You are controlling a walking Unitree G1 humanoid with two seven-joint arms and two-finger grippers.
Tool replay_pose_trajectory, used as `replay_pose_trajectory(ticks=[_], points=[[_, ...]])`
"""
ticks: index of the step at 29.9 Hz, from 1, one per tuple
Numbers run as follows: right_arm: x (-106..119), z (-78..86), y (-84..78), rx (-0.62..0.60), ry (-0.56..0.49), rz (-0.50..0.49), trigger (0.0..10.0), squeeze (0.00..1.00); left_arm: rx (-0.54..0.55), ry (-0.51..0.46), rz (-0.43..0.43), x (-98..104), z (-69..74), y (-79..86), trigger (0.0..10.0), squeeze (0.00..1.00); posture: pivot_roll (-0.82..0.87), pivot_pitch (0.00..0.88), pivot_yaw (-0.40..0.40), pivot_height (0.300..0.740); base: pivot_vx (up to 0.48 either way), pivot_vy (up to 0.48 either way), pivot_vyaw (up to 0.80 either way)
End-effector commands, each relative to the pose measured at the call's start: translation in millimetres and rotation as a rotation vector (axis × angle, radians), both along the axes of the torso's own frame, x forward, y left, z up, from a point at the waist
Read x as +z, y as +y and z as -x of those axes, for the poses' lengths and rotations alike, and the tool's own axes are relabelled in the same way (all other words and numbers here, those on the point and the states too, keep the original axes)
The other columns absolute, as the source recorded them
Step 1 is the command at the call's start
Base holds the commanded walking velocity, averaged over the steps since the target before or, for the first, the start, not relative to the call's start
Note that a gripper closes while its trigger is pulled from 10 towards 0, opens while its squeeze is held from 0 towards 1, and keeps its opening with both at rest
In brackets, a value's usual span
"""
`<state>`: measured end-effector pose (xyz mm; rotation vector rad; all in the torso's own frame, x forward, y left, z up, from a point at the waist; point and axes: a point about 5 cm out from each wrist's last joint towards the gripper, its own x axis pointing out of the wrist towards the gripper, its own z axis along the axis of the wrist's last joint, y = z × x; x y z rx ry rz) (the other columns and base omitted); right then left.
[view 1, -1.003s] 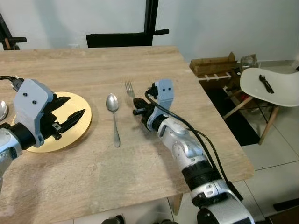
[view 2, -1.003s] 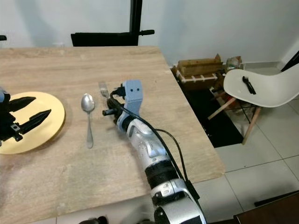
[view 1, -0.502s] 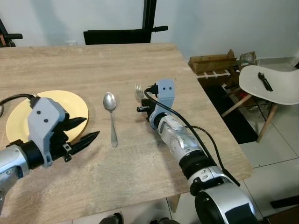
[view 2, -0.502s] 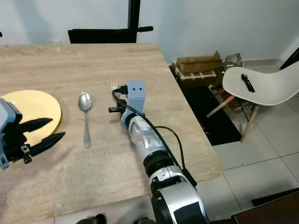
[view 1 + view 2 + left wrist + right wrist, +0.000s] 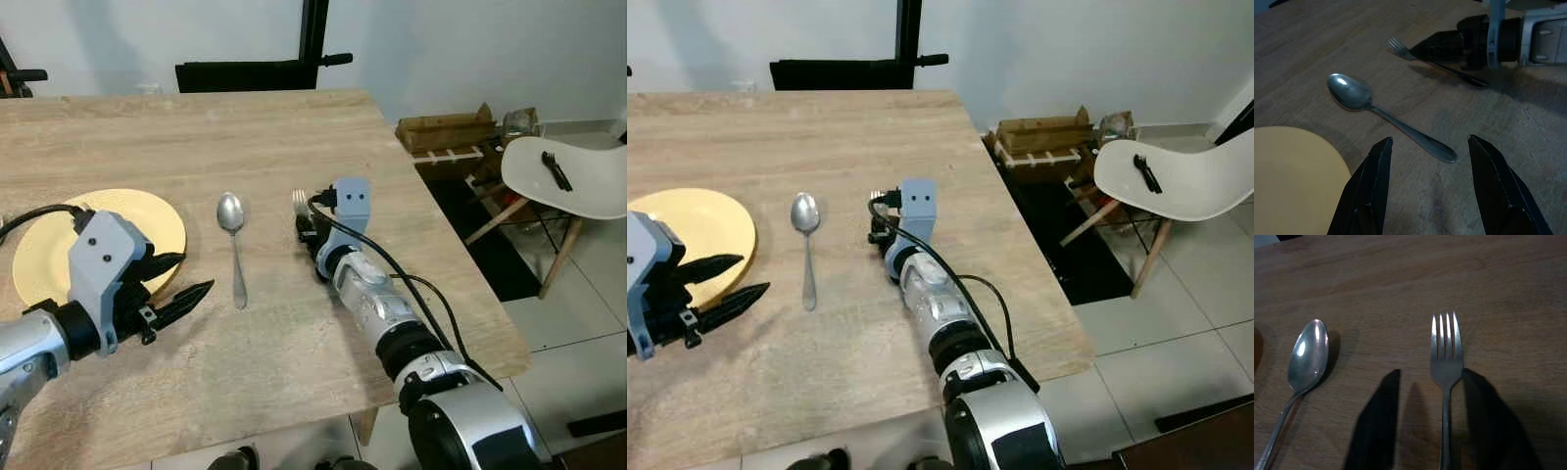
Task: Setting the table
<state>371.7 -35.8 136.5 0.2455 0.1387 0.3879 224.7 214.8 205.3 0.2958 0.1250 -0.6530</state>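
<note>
On the wooden table (image 5: 294, 127) the spoon (image 5: 233, 241) lies flat with its bowl toward the far edge and its handle toward the robot. To the left of the spoon sits the yellow plate (image 5: 59, 240), well clear of it. Just right of the spoon lies the fork (image 5: 1446, 367), parallel to it, tines toward the far edge. The right gripper (image 5: 1432, 431) is down at the table over the fork's handle, its two black fingers spread with the handle running between them, close against one finger. The left gripper (image 5: 1447, 191) hovers near the spoon's handle end, beside the plate's edge, its fingers (image 5: 1371, 191) held wide apart and holding nothing. Far right of the spoon, off the table, stands a white chair (image 5: 573, 186).
</note>
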Motion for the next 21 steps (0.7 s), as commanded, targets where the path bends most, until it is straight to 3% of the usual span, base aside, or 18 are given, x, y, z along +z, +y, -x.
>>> replay_pose_trajectory(ticks=[1,5,6,7,9,11,13,15,17,21], points=[[7.7,6.1,30.2,0.059,-0.009,-0.069,10.0,1.00,-0.015,0.003,0.002,-2.8,1.9,-4.3,10.0,0.00,0.09,0.062,-0.030,0.740,0.000,0.000,0.00],[13.7,3.5,25.6,0.042,-0.042,-0.109,10.0,1.00,-0.019,0.006,0.007,-4.8,0.7,-6.3,10.0,0.00,0.08,0.059,-0.028,0.740,0.000,0.000,0.00],[17.0,2.7,23.5,0.038,-0.061,-0.119,10.0,0.94,-0.020,0.007,0.008,-5.4,0.3,-6.9,10.0,0.00,0.08,0.059,-0.028,0.740,0.000,0.000,0.00],[22.0,1.9,18.7,0.029,-0.095,-0.130,10.0,0.00,-0.022,0.007,0.012,-6.3,-0.8,-8.5,10.0,0.00,0.06,0.056,-0.023,0.740,0.000,0.000,0.00],[29.0,1.7,11.0,0.016,-0.152,-0.133,10.0,0.00,-0.022,0.002,0.018,-7.6,-3.1,-11.2,10.0,0.00,0.06,0.055,-0.022,0.740,0.000,0.000,0.00],[43.3,8.8,-13.9,-0.018,-0.294,-0.130,10.0,0.00,0.033,-0.047,0.050,-9.4,-16.0,-20.5,10.0,0.00,0.03,0.050,-0.013,0.740,0.000,0.000,0.00],[46.0,12.5,-20.9,-0.027,-0.328,-0.120,10.0,0.00,0.061,-0.068,0.065,-8.9,-20.6,-23.0,10.0,0.00,0.03,0.049,-0.012,0.740,0.000,0.000,0.00],[50.6,24.6,-41.1,-0.061,-0.404,-0.089,10.0,0.00,0.162,-0.117,0.110,-8.5,-34.2,-28.2,10.0,0.00,0.00,0.042,-0.001,0.740,0.000,0.000,0.00],[51.3,30.7,-49.5,-0.080,-0.429,-0.073,10.0,0.00,0.213,-0.135,0.127,-9.1,-40.2,-29.6,10.0,0.00,-0.02,0.036,0.008,0.740,0.000,0.000,0.00],[49.3,55.9,-78.5,-0.168,-0.472,-0.017,10.0,0.00,0.421,-0.171,0.113,-23.6,-55.4,-27.5,10.0,0.00,-0.06,0.026,0.024,0.740,0.000,0.000,0.00]])
